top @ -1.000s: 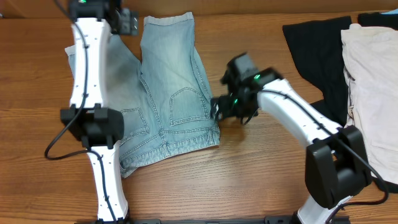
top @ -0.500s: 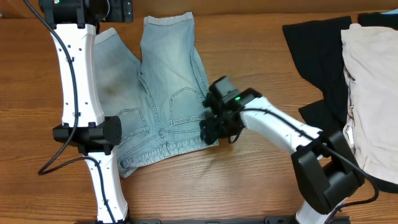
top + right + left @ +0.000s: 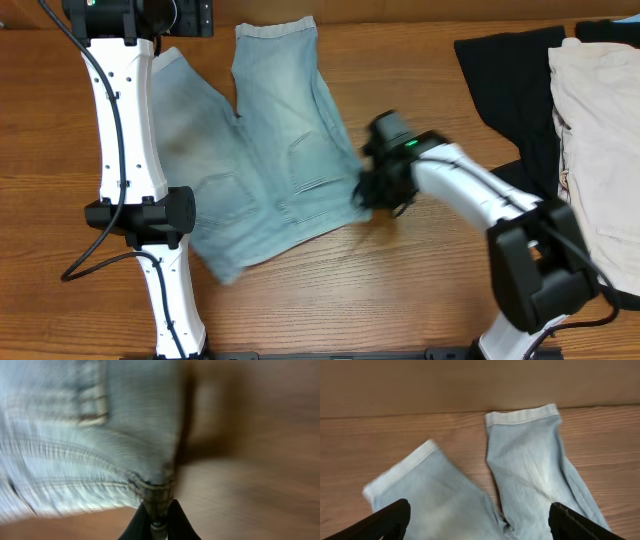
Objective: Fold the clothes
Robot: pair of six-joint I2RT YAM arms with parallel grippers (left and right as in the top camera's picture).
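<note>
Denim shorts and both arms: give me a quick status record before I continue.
denim shorts: spread on the table, legs toward the far edge, not yet folded
right gripper: jaws shut on the shorts' edge near the waist
left gripper: jaws open, above the two leg hems, holding nothing
black garment: far right, partly under the cream garment
image quality: right wrist view blurred, seam detail unclear

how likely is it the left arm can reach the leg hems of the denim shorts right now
Probably yes: the left tool hangs open right above the denim shorts, and both leg hems lie flat on the table, nothing covering them.
</note>
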